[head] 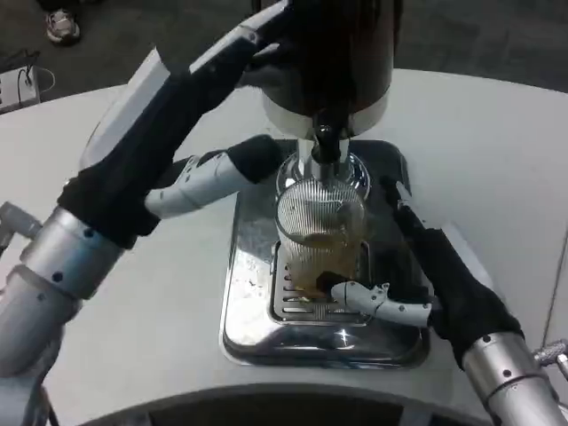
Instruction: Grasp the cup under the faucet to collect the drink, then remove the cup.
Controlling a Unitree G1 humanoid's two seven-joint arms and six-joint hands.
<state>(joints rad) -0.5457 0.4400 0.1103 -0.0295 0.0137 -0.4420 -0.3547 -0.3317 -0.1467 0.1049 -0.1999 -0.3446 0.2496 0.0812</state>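
Our right hand (390, 297) is open at the cup (321, 235), which stands upright on the tray (244, 293), under the faucet (324, 142). Our left hand (200, 182) (fingers spread, holding nothing) is up at the dispenser's top.

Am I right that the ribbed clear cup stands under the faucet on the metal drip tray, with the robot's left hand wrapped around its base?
Not quite: in the head view it is the right hand whose fingers reach the base of the ribbed clear cup. The left hand is up at the dispenser's top. The cup does stand under the faucet on the metal drip tray.
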